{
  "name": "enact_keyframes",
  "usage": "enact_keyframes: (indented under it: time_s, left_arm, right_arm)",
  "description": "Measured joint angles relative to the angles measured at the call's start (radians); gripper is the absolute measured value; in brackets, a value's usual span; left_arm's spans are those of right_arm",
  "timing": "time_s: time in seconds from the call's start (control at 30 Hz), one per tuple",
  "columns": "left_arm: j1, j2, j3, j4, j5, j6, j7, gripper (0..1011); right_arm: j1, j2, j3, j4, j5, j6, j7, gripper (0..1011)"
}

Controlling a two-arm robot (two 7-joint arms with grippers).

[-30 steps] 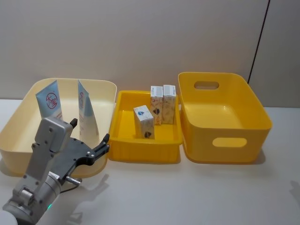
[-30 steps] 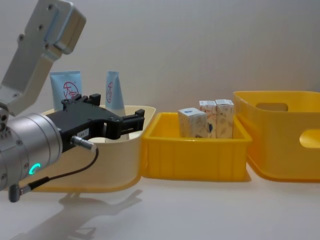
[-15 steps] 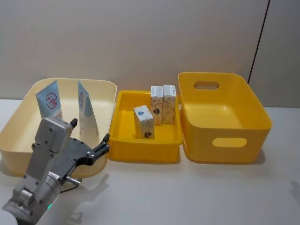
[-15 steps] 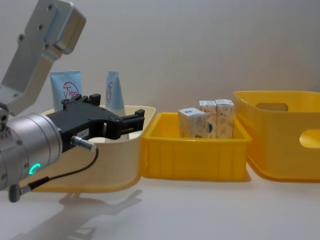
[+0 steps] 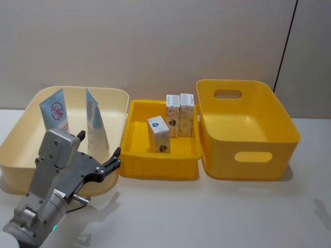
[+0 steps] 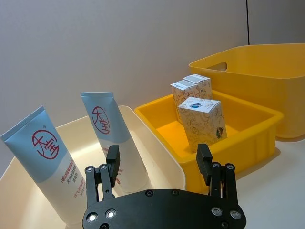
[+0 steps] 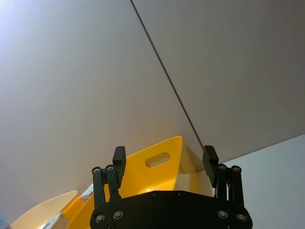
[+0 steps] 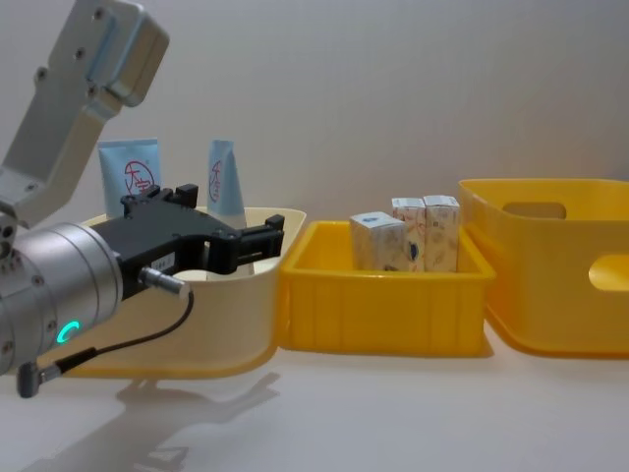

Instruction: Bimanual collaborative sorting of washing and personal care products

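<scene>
Two pale blue tubes [image 5: 55,111] [image 5: 94,123] with red circle logos stand upright in the cream bin [image 5: 111,91] on the left. Three whitish cartons stand in the shallow yellow tray [image 5: 160,168]: one in front [image 5: 159,134], two side by side behind it [image 5: 172,115] [image 5: 186,113]. My left gripper [image 5: 98,145] hovers open and empty over the cream bin's near right corner; the left wrist view has its fingers [image 6: 158,155] framing the tubes [image 6: 107,131] and the front carton [image 6: 202,121]. My right gripper [image 7: 164,156] is open and empty, tilted up toward the wall.
A large yellow bin [image 5: 248,155] with handle cut-outs stands right of the tray, nothing inside it. The three containers touch side by side along the wall. A bare grey tabletop [image 5: 207,212] spreads in front of them.
</scene>
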Motion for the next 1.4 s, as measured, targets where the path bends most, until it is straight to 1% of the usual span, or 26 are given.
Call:
enact_keyframes:
  time_s: [0.43, 0.67, 0.7, 0.83, 0.9, 0.97, 1.2, 1.4]
  left_arm:
    - [0.0, 0.0, 0.0, 0.0, 0.0, 0.0, 0.0, 1003]
    - [0.0, 0.0, 0.0, 0.0, 0.0, 0.0, 0.0, 1004]
    - [0.0, 0.0, 0.0, 0.0, 0.0, 0.0, 0.0, 1003]
    - [0.0, 0.0, 0.0, 0.0, 0.0, 0.0, 0.0, 1003]
    - [0.0, 0.0, 0.0, 0.0, 0.0, 0.0, 0.0, 1003]
    - [0.0, 0.0, 0.0, 0.0, 0.0, 0.0, 0.0, 1003]
    - [0.0, 0.0, 0.0, 0.0, 0.0, 0.0, 0.0, 1003]
    - [0.0, 0.0, 0.0, 0.0, 0.0, 0.0, 0.0, 1003]
  right_arm:
    - [-0.007, 0.046, -0.017, -0.071, 0.097, 0.125, 0.049, 1002]
    - [-0.001, 0.076, -0.043, -0.107, 0.148, 0.202, 0.075, 1002]
    - [-0.001, 0.076, -0.043, -0.107, 0.148, 0.202, 0.075, 1002]
    - [0.008, 0.093, -0.066, -0.124, 0.177, 0.25, 0.09, 1002]
    - [0.012, 0.097, -0.073, -0.129, 0.184, 0.262, 0.094, 1001]
    - [0.022, 0.108, -0.091, -0.139, 0.202, 0.294, 0.102, 1002]
    - [0.046, 0.131, -0.129, -0.148, 0.236, 0.354, 0.131, 1002]
    - [0.05, 0.152, -0.148, -0.144, 0.236, 0.362, 0.156, 1002]
